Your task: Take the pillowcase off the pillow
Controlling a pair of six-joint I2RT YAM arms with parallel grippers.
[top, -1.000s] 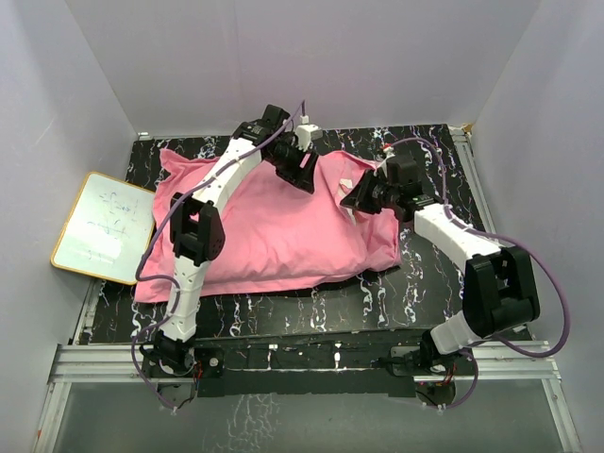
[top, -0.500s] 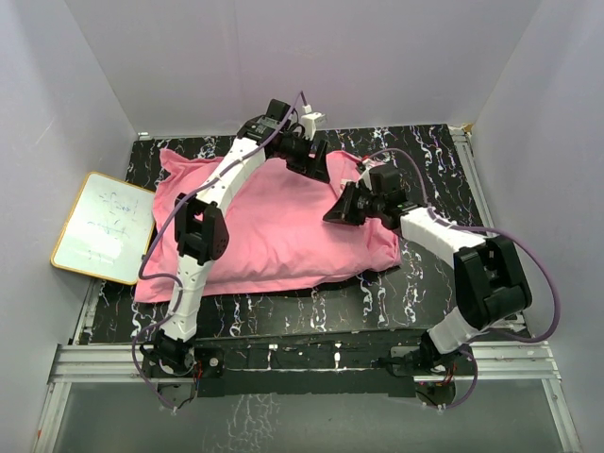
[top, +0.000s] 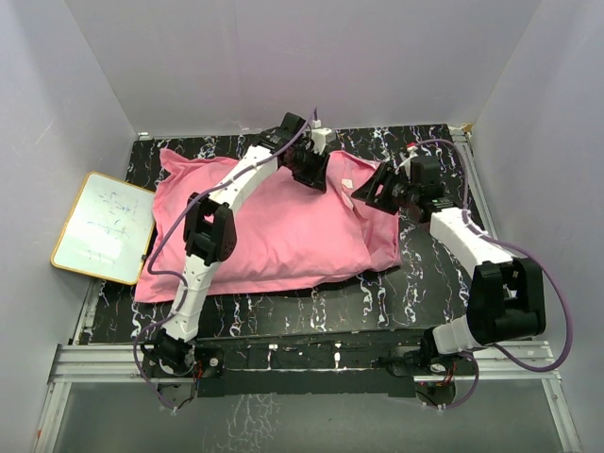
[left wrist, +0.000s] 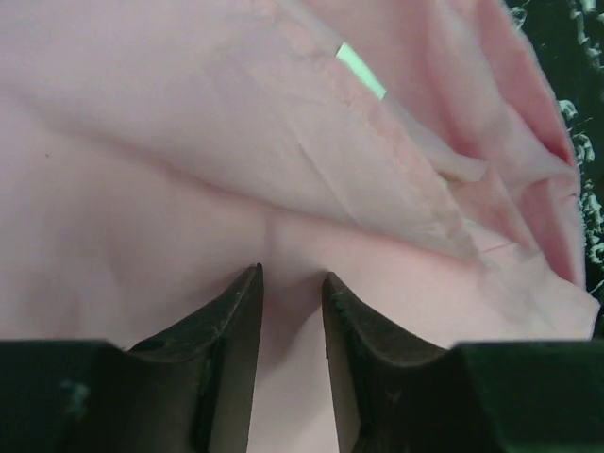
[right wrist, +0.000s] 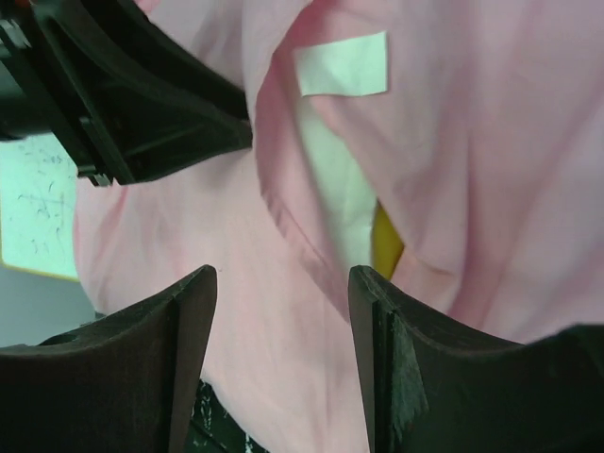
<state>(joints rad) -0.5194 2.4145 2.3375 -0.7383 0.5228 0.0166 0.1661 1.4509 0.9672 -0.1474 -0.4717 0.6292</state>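
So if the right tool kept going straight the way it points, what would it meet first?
Probably the plain matte pink pillowcase at its open slit, where the white pillow shows; the right tool is open.
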